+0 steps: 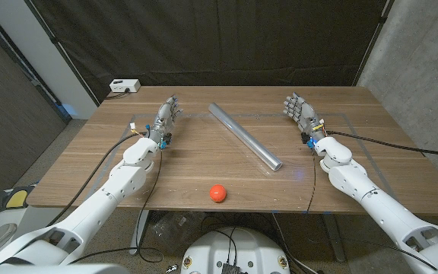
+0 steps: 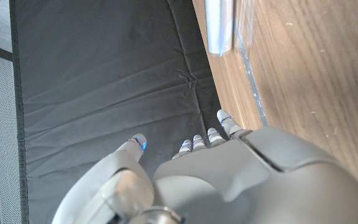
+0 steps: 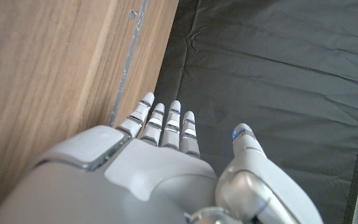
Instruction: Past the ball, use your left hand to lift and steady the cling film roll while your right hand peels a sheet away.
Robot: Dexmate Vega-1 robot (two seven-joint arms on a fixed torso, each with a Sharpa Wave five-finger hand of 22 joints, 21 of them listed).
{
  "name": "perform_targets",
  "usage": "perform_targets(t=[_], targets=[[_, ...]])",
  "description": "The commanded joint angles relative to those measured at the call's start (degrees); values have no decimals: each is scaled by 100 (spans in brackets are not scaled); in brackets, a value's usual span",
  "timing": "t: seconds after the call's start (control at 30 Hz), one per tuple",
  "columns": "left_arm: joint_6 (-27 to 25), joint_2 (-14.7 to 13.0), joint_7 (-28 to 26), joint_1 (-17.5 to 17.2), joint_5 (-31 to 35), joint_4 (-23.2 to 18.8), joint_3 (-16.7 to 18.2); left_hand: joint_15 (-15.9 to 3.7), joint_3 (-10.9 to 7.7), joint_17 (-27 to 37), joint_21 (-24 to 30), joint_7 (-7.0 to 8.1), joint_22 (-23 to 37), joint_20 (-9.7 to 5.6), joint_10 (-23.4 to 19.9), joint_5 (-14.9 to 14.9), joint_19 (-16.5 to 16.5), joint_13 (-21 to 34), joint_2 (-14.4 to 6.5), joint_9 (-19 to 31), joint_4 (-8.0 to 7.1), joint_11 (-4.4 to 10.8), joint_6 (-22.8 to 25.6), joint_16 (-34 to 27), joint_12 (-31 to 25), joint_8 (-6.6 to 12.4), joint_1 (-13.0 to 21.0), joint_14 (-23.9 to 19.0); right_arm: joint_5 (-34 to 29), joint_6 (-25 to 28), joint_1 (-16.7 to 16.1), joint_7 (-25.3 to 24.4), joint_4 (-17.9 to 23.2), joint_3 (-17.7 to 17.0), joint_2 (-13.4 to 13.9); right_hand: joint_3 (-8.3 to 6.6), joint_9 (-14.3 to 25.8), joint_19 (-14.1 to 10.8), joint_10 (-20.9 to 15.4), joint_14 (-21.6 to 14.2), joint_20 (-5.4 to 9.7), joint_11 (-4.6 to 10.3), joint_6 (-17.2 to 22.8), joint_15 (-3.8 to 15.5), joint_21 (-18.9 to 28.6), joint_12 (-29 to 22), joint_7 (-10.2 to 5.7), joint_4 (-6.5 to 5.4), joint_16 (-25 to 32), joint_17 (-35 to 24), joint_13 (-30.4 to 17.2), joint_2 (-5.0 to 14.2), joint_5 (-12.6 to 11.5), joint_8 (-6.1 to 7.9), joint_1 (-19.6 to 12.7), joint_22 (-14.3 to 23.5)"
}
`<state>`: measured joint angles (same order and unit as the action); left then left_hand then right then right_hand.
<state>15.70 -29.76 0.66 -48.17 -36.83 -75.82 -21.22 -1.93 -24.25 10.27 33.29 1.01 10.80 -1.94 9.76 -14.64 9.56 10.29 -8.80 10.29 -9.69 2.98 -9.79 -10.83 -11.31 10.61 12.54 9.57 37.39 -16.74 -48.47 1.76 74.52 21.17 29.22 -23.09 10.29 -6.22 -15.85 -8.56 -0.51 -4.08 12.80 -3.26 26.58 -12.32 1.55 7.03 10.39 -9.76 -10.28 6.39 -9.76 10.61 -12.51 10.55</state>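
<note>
The cling film roll, a long silvery tube, lies slantwise across the middle of the wooden table, and its far end shows in the left wrist view. An orange-red ball sits near the front edge, on the near side of the roll. My left hand is at the far left of the table, well apart from the roll, fingers extended and holding nothing. My right hand is at the far right, fingers straight and empty, also apart from the roll.
A white box with a cable sits at the far left corner of the table. A black curtain hangs behind the table. Pale tape lines mark a rectangle on the wood. Black cables trail along both arms.
</note>
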Motion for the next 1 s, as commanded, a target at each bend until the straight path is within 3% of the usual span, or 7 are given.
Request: perform_targets(t=[0.03, 0.27, 0.53, 0.8, 1.0], targets=[[116, -23, -146, 45, 269, -43, -49, 94, -115, -3, 110, 245, -1, 170, 363, 36, 543, 26, -54, 25, 130, -57, -664, -85, -81, 80, 158, 534, -2, -15, -95, -61, 101, -29, 32, -38, 11, -51, -50, -60, 4, -16, 49, 27, 33, -36, -2, 3, 35, -13, -30, -17, -42, 28, -64, 21], [-164, -331, -306, 211, 702, -395, -145, 321, -329, -15, 199, 205, -7, 388, 44, 161, 205, 29, -74, 36, 351, -176, -333, -122, -148, 141, 505, 64, 8, -47, -121, -38, 115, -22, 16, -38, 12, -78, -86, -123, -13, -34, 68, 4, 30, -45, -12, 23, 52, -14, -30, -22, -45, 32, -88, 22], [-422, -606, -370, 443, 1220, -727, -291, 373, -427, -18, 176, 238, -20, 528, -120, 290, 132, 37, 37, 41, 583, -193, -266, -133, -167, 125, 787, -209, 18, -115, -152, -25, 99, -28, -8, -35, 13, -110, -115, -165, -30, -75, 82, -3, 29, -50, -36, 38, 58, -16, -31, -23, -47, 35, -107, 24], [-673, -822, -216, 658, 1444, -940, -364, 342, -485, -17, 196, 192, -23, 476, -395, 374, -50, 42, 118, 43, 781, -214, -41, -123, -222, 168, 1019, -402, 36, -209, -178, 17, 36, -27, -55, -34, 14, -137, -122, -202, -42, -70, 83, 3, 27, -49, -44, 47, 64, -18, -32, -20, -50, 32, -122, 25], [-948, -959, -84, 891, 1688, -1142, -489, 324, -515, -22, 190, 178, -27, 538, -524, 402, -126, 44, 182, 43, 944, -196, 160, -107, -235, 211, 1196, -493, 30, -283, -152, 50, -36, -20, -97, -29, 15, -156, -124, -223, -52, -62, 75, -3, 28, -47, -45, 50, 68, -20, -33, -23, -50, 28, -126, 26]])
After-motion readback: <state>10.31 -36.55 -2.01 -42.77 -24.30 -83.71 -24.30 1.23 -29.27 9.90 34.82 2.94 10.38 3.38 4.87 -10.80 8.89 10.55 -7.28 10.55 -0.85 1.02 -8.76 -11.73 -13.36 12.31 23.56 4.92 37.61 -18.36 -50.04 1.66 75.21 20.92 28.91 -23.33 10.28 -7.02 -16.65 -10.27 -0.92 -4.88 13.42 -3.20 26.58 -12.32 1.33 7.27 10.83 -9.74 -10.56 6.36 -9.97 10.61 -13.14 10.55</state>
